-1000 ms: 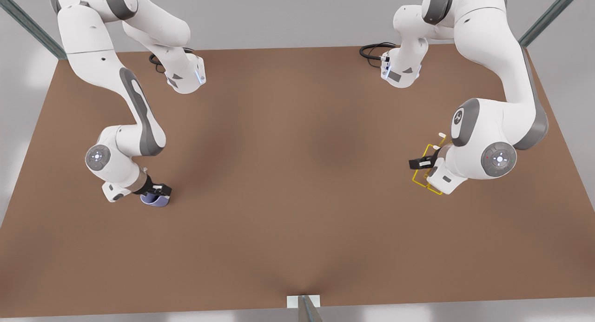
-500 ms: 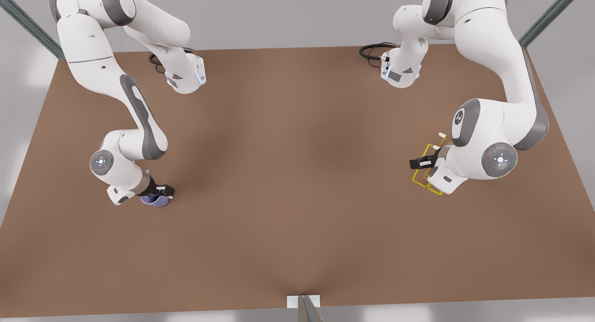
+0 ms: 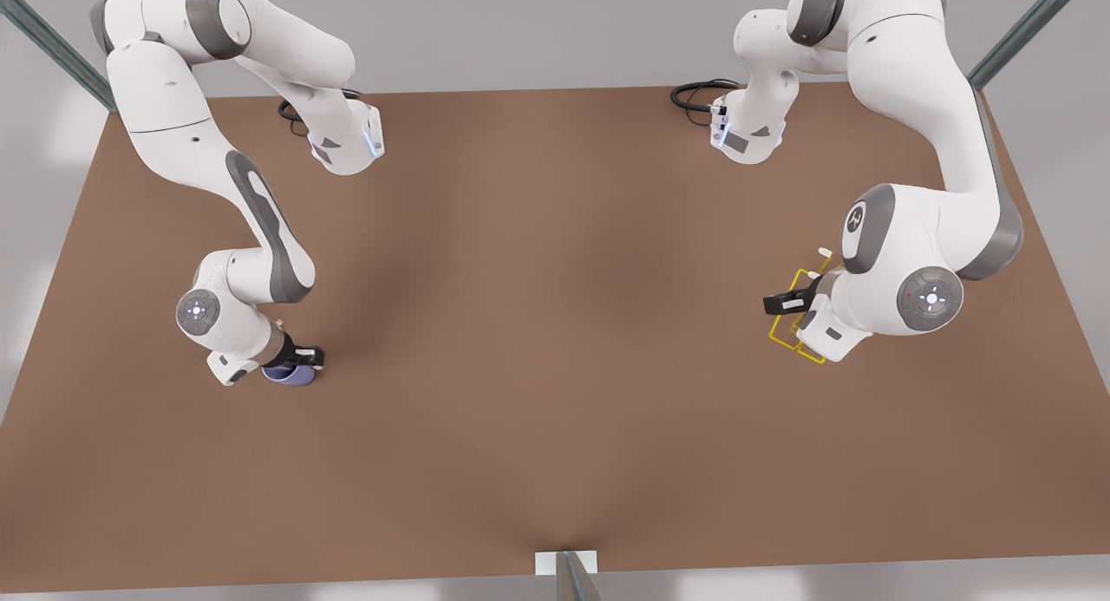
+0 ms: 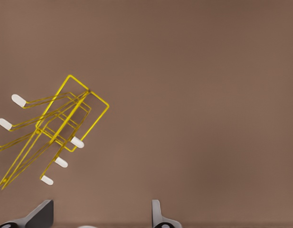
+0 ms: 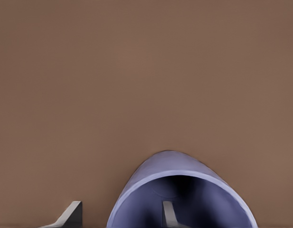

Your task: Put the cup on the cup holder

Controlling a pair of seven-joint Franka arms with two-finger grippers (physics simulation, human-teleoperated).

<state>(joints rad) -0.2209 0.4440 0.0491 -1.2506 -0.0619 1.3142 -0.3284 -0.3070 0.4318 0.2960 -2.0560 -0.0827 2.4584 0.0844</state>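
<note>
Over on the front view's left, the right gripper [image 3: 299, 358] is sitting low on the brown table [image 3: 555, 341], right at the lavender-blue cup [image 3: 289, 375], its arm folded down with the wrist tipped over the rim. My read: it is lining up a rim grasp. Across the table, at the front view's right, the left gripper [image 3: 785, 304] is hanging over the yellow cup holder [image 3: 793, 332], elbow bent, wrist angled toward the table's middle; it is waiting there, perhaps ready to steady the rack.

Moving to the left wrist view, the cup holder [image 4: 56, 128] is lying at a slant with its white-tipped pegs fanning outward, and the left gripper [image 4: 101, 213] is showing its fingers spread wide, gripping nothing.

Now the right wrist view: the cup [image 5: 182, 194] is opening toward the camera, and the right gripper [image 5: 120, 213] is straddling the wall, one finger inside the mouth, one outside. The fingers are parted, not yet pinching, so the cup is resting on the table, well apart from the holder.
</note>
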